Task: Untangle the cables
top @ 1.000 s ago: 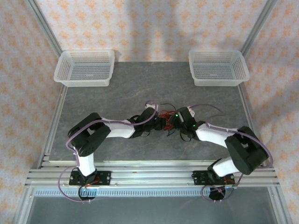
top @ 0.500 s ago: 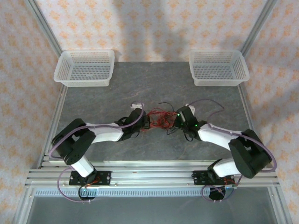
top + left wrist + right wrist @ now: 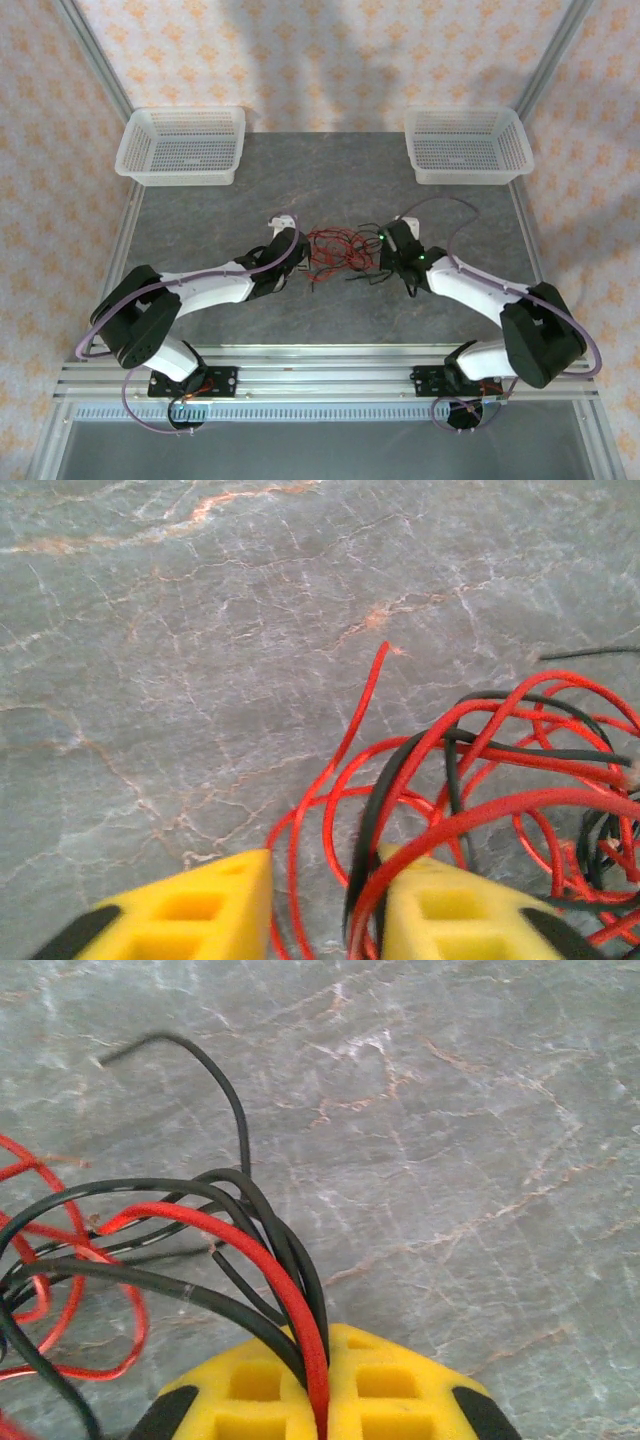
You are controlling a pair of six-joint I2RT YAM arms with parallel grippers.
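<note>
Since the right fingers [image 3: 375,1380] are pinched shut on a red strand and a few black ones of the cables [image 3: 335,252], I'd say the pull wants to be slow and level, away from the knot. The left fingers [image 3: 215,905] stand partly apart with red loops running loose through the gap, gripping nothing; they ought to close on one strand before anything tightens. The tangle lies mid-counter [image 3: 300,180] between both arms, the left basket [image 3: 183,145] well beyond it. A second ago the fingers nearly met over a tight clump; now they've drawn apart and the wires are spread wider.
</note>
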